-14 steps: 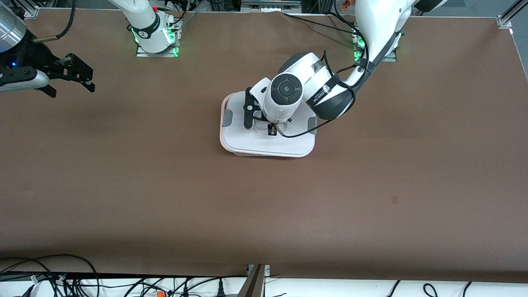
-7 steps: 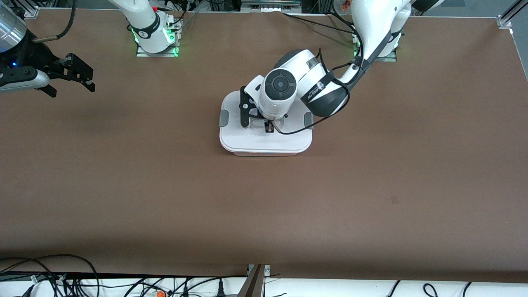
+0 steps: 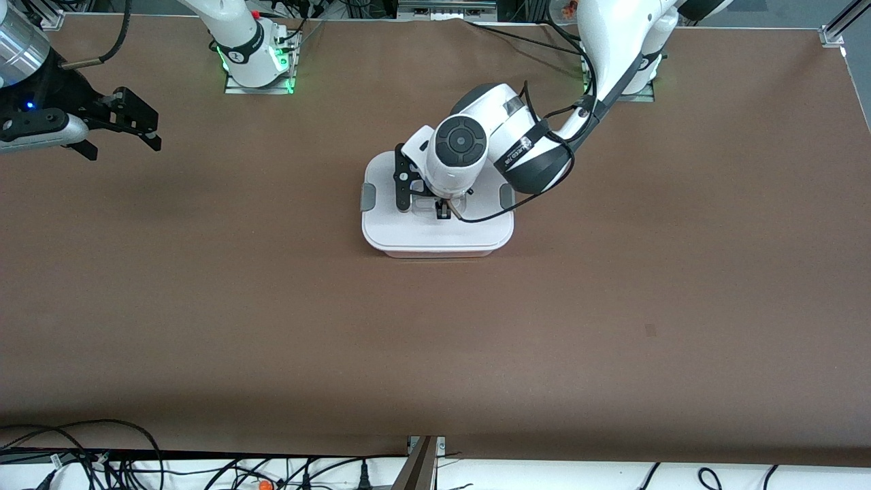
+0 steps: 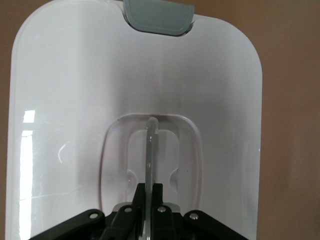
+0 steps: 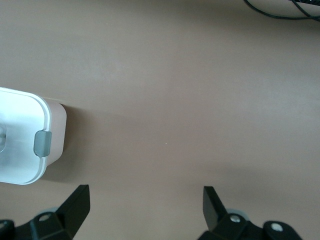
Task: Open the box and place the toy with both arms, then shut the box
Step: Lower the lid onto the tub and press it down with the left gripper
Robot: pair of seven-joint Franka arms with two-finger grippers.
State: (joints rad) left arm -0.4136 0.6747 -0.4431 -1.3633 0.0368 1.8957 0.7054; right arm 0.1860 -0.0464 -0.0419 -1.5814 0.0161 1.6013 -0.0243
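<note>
you're near the end: the lid (image 3: 435, 235) sits on the box (image 3: 435, 253) mid-table, left claw (image 3: 444, 211) pinching its handle (image 4: 150, 150), right claw (image 3: 122, 126) spread, waiting; toy unseen.

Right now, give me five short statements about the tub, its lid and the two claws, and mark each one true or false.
1. The flat white lid sits on the translucent pinkish plastic tub. True.
2. The left claw grips the lid's clear centre handle. True.
3. The right claw is shut on a grey end clip. False: it hangs open over bare table toward the right arm's end.
4. A pink plush toy lies beside the tub. False: none shows.
5. Both grey clips show. True.
</note>
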